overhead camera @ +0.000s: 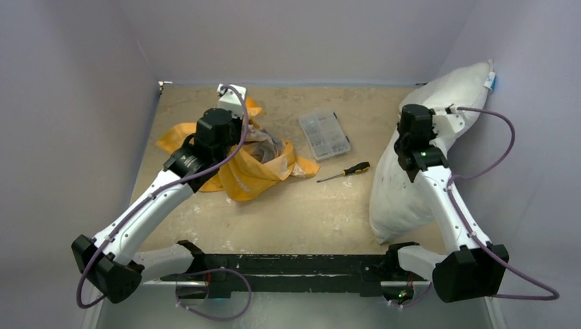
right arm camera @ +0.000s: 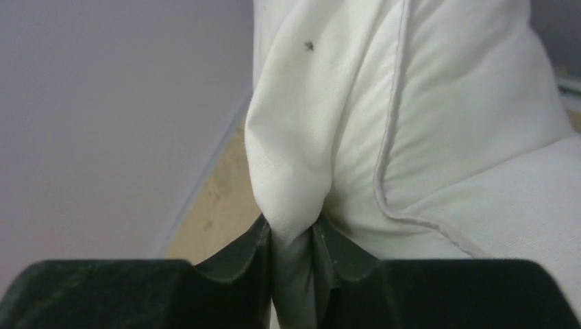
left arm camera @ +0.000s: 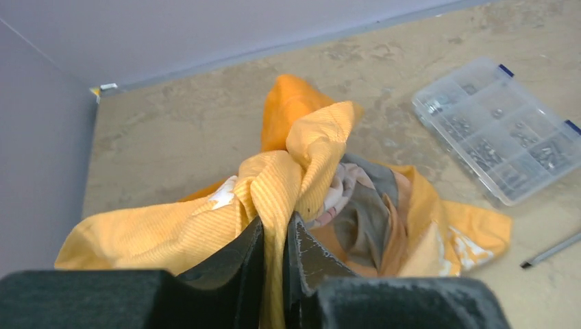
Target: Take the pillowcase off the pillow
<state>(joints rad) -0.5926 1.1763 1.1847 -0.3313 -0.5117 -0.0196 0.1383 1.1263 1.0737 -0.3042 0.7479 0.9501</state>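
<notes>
A fold of the pillowcase (left arm camera: 171,233) is pinched in the closed left tool (left arm camera: 274,233), and the pillow (right arm camera: 445,137) in the closed right tool (right arm camera: 291,236). If it is released abruptly, the pillow could be tipped onto the screwdriver (overhead camera: 346,171).

Pillowcase (left arm camera: 199,229) was orange cloth with a finely ribbed weave, matt; its inner face looked grey and smoother. Pillow (right arm camera: 452,137) was white cloth, smooth and matt, with a corded seam and a few dark specks. Table (left arm camera: 171,137) top was beige, mottled, dull and scuffed. Parts box (left arm camera: 503,130) was clear plastic, slightly glossy. Screwdriver (overhead camera: 344,171) shaft looked like grey metal. Left gripper (left arm camera: 275,229) fingers were black, matt and grainy.
</notes>
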